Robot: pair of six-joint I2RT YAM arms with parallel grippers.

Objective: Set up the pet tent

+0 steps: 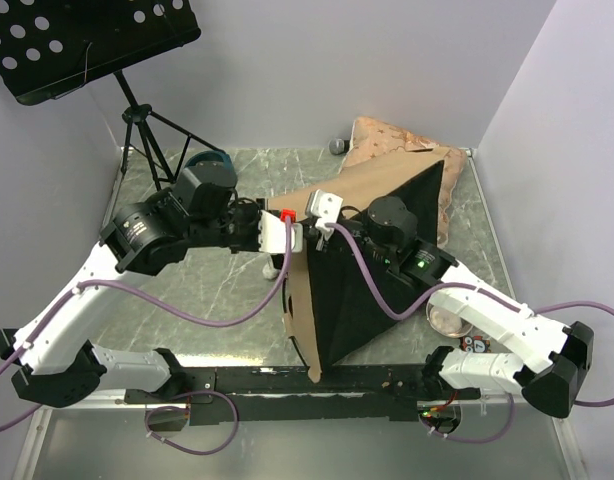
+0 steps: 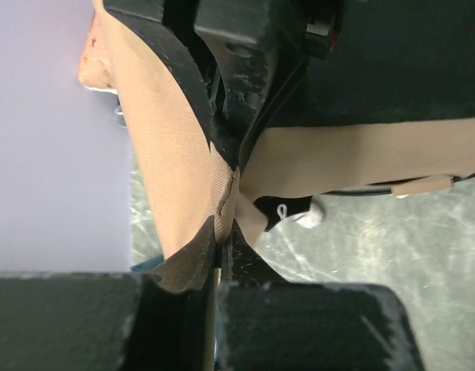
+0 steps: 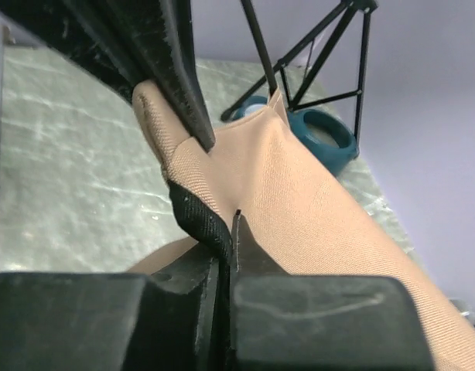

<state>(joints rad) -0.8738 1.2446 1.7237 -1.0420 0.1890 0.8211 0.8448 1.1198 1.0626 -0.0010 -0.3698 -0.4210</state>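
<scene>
Left gripper [image 2: 223,251]: fingers pressed together, pinching a seamed fold of tan fabric at the lower centre of the left wrist view.
Right gripper [image 3: 231,236]: fingers pressed together on the black-trimmed edge of the same fabric, lower centre of the right wrist view. The other arm's dark finger bites the cloth just above.
Pet tent [image 1: 372,285]: centre of the overhead view, held up by both grippers over the marbled table [image 1: 207,270]. Its black base panel shows, with tan cloth along the left and top. Both grippers meet at its upper left edge.
Label: small tan tab [image 2: 423,185] on the fabric edge, right of the left wrist view; any writing is too small to read.
Pom-pom [image 2: 311,216]: white, just under the tan edge.
Around: blue bowl [image 1: 207,160] upper centre-left; plush cushion [image 1: 387,135] top right; music stand [image 1: 87,40] upper left.
In the way: the left arm's wrist covers most of the bowl, and the tent hides the cushion's near side.
</scene>
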